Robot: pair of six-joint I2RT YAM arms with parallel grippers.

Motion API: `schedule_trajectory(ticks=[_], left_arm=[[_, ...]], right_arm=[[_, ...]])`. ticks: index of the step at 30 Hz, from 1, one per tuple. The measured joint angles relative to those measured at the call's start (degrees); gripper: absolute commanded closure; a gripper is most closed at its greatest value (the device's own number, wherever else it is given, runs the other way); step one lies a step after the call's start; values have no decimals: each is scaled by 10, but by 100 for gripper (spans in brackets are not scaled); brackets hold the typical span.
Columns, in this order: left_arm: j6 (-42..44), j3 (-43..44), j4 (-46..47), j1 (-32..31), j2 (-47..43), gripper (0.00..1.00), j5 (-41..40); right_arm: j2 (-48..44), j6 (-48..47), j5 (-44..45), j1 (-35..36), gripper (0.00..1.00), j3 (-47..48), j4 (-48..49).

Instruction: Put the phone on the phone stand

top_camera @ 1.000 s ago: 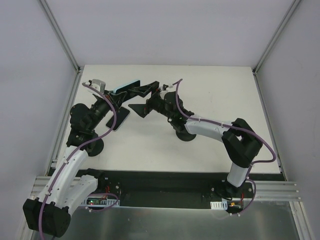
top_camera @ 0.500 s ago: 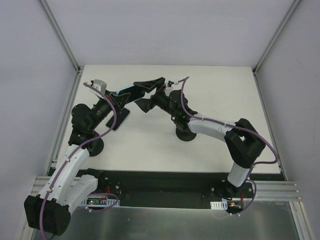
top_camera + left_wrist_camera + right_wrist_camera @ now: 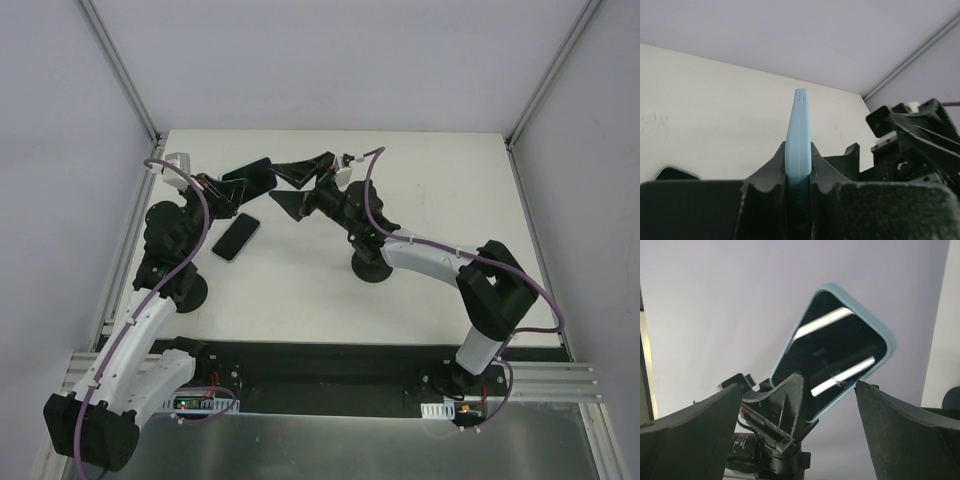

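Observation:
The phone (image 3: 236, 237), black with a thin pale rim, lies flat on the table near the left arm, with no gripper touching it. The phone stand (image 3: 372, 270) shows only its round black base; the right arm hides its upper part. My left gripper (image 3: 225, 185) is shut on a light-blue-cased phone (image 3: 250, 180), held edge-on between its fingers (image 3: 799, 135) above the table. My right gripper (image 3: 292, 185) is open and empty. It faces the cased phone (image 3: 840, 350), with its fingers (image 3: 910, 435) wide on either side in the right wrist view.
The table's back edge and a frame post (image 3: 155, 135) lie close behind the left gripper. Grey walls stand on three sides. A black round part (image 3: 186, 291) sits by the left arm's elbow. The right arm's fingers also show in the left wrist view (image 3: 910, 135).
The left gripper has turned the cased phone, uncovering the phone on the table. The right gripper has moved slightly right and back, still open.

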Motion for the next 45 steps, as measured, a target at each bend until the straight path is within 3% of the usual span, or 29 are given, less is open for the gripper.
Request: schedule_trajectory(ticks=[5,7,11,13,20,28,39,42,45], left_arm=[[-82,28,-68,4,1,100,-31],[-114,30,-71,3,-1,100,-30],[-159,9,-61,3,-31,100,-54],[-172,-11,-53,3,-61,100,-83],[-208,-21,-26,3,-95,100,-144],[-287,-26,-9,3,-80,100,-123],[-332,-43,47,3,-73,100,-80],[-330,-43,75,3,-59,100,-41],[-332,-43,87,3,-48,100,-18]], right_arm=[[13,-16,-2,-5,23,14,74],[28,-12,-4,-7,23,27,101],[38,-5,-5,-7,7,28,112],[30,-16,-2,-5,6,18,105],[0,-33,7,-2,20,-2,75],[18,-22,-19,1,38,30,76],[18,-3,-36,1,31,31,78],[18,7,-46,2,36,31,78],[18,13,-54,3,49,31,78]])
